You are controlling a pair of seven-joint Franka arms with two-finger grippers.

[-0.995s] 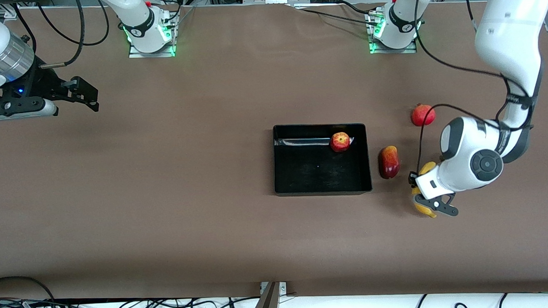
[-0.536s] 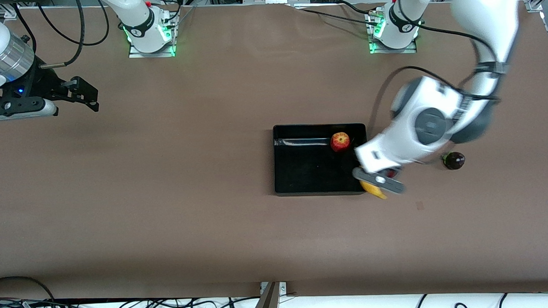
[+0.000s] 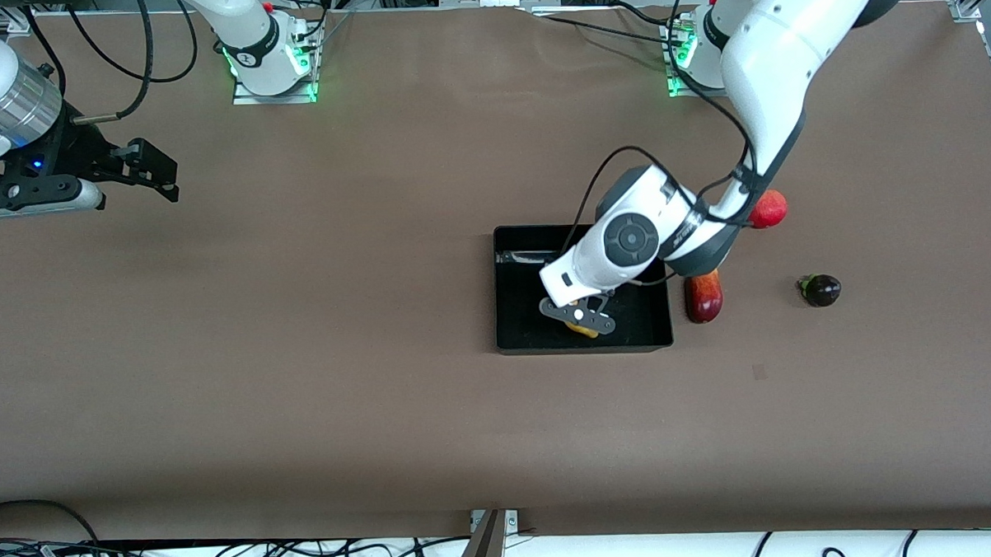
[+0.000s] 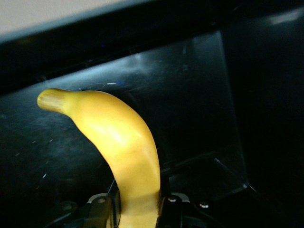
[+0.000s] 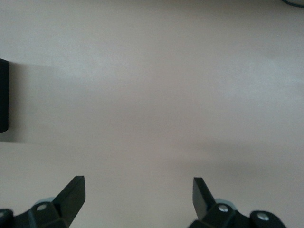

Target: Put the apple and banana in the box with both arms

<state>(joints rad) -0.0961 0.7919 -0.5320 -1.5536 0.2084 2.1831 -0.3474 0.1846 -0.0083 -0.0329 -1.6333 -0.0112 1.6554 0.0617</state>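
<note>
My left gripper [image 3: 579,317] is shut on the yellow banana [image 3: 583,330] and holds it low inside the black box [image 3: 514,327], near the wall nearest the front camera. In the left wrist view the banana [image 4: 118,142] sticks out from between the jaws of the left gripper [image 4: 137,204] over the box's glossy floor [image 4: 199,95]. The apple is hidden under the left arm's wrist. My right gripper [image 3: 158,171] is open and empty, and waits over bare table at the right arm's end. It also shows in the right wrist view [image 5: 137,190].
A red-yellow mango [image 3: 704,298] lies just outside the box toward the left arm's end. A red crowned fruit [image 3: 772,209] shows partly past the left arm. A small dark purple fruit [image 3: 820,290] lies farther toward that end.
My left arm has carried the banana from the table past the mango and down into the box. It now covers the apple. The dark purple fruit has come into view. The right arm has not moved.
</note>
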